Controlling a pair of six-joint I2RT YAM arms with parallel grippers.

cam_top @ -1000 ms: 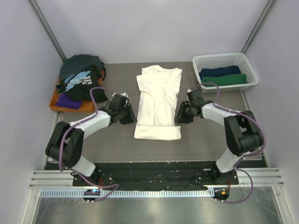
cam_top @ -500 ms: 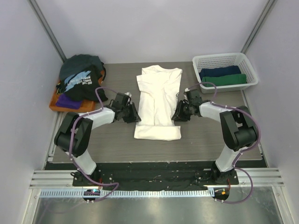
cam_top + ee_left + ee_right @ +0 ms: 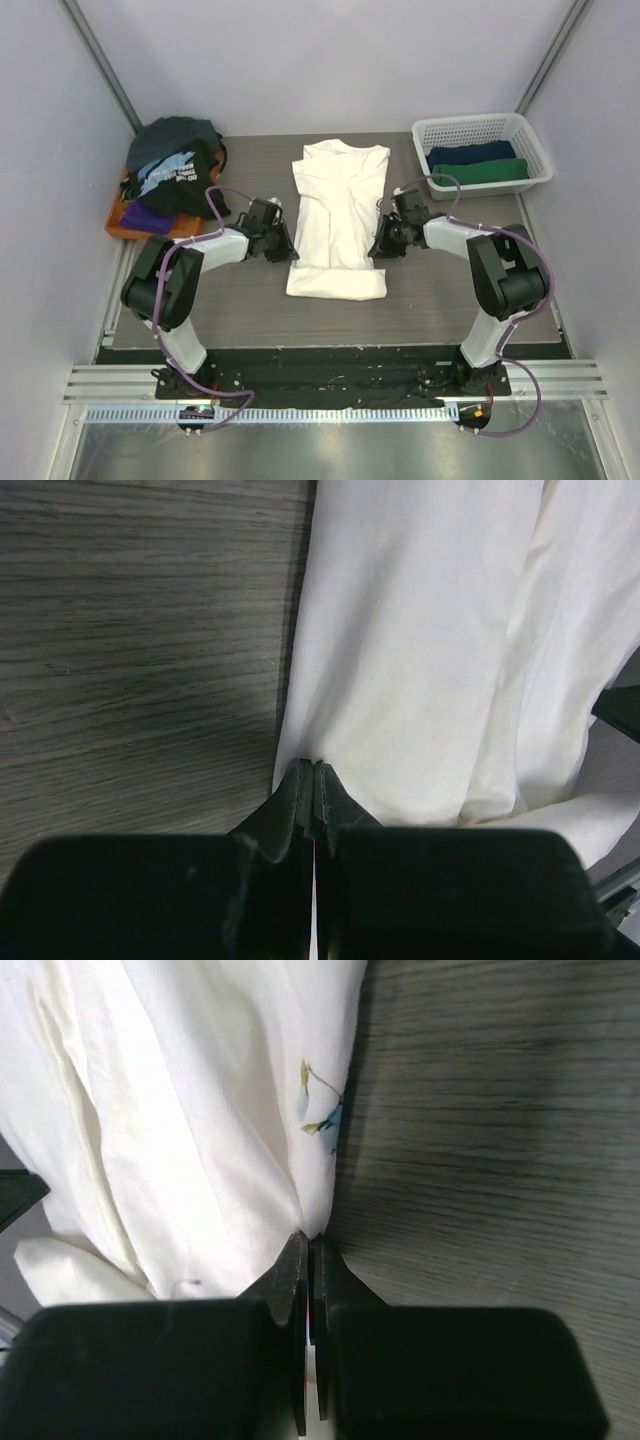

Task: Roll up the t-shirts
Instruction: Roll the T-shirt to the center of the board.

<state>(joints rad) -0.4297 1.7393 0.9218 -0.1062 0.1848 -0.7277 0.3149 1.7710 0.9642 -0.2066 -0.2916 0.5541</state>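
A cream-white t-shirt, folded into a long strip, lies flat in the middle of the table. My left gripper is at its left edge, low on the table, shut on the edge of the cloth; its tips meet at the side edge. My right gripper is at the right edge, shut on the cloth at its tips, just below a small floral print. A pile with a black lettered shirt, a dark teal one and a purple one sits back left.
A white lattice basket at the back right holds a navy roll and a green roll. The pile rests in an orange bin. Grey walls close in both sides and the back.
Both grippers have moved inward to the shirt's two long edges, the left one further, and now sit closed against the cloth. The shirt itself has not shifted.
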